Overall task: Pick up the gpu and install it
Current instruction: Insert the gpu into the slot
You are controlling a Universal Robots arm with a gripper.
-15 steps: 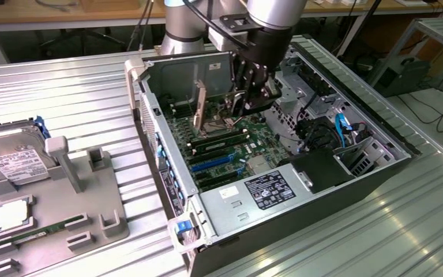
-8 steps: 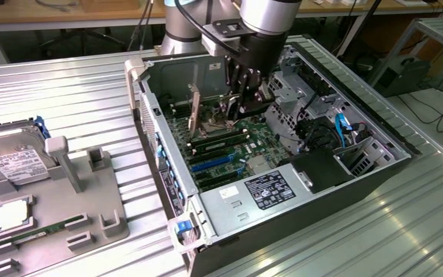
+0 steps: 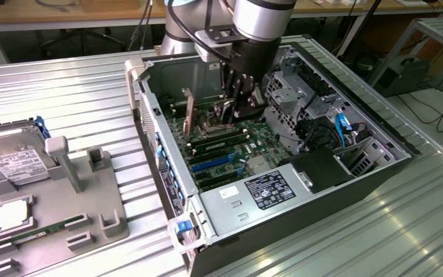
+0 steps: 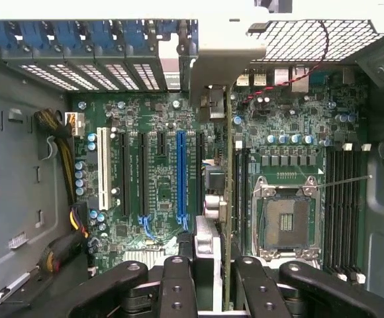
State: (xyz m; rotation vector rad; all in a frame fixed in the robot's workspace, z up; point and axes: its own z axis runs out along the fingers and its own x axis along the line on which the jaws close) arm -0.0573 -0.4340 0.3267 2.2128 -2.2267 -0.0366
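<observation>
The claw's black fingers [image 4: 175, 285] sit closest to the wrist camera. They are closed partway onto the graphics card [image 4: 226, 199], one finger on each face. The card stands on its edge and its silver bracket [image 4: 225, 59] is at the far end, towards the rear wall of the computer case [image 3: 283, 242]. It hangs over the motherboard [image 4: 159, 106], between the long blue slot [image 4: 181, 175] and the empty processor socket [image 4: 286, 222]. The pictures do not show whether its lower edge has reached a slot.

Things crowd in close around the card. In the exterior view, a metal drive cage [image 3: 283, 95] stands just beside the claw [image 3: 241, 109] on the exterior view's right. The power supply [image 3: 271, 190] lies nearer the rear of the case. A blue cable [image 3: 343, 124] loops past the cage, a yellow and black cable bundle [image 4: 63, 142] runs along one edge of the board, and a thin red wire [image 4: 291, 79] crosses near the bracket.

The board has one white slot [image 4: 102, 169] and one blue slot, with black slots between and beside them, and one processor socket. To the exterior view's left of the case, a grey tray [image 3: 60, 213] holds one hard drive [image 3: 14, 158], one processor chip [image 3: 11, 214] and one green memory stick [image 3: 41, 234]. The tray and the case both rest on the ribbed metal table [image 3: 75, 98].

The arm [image 3: 264, 17] comes in from the top of the exterior view. Its wrist is upright and the claw points straight down into the open case.
</observation>
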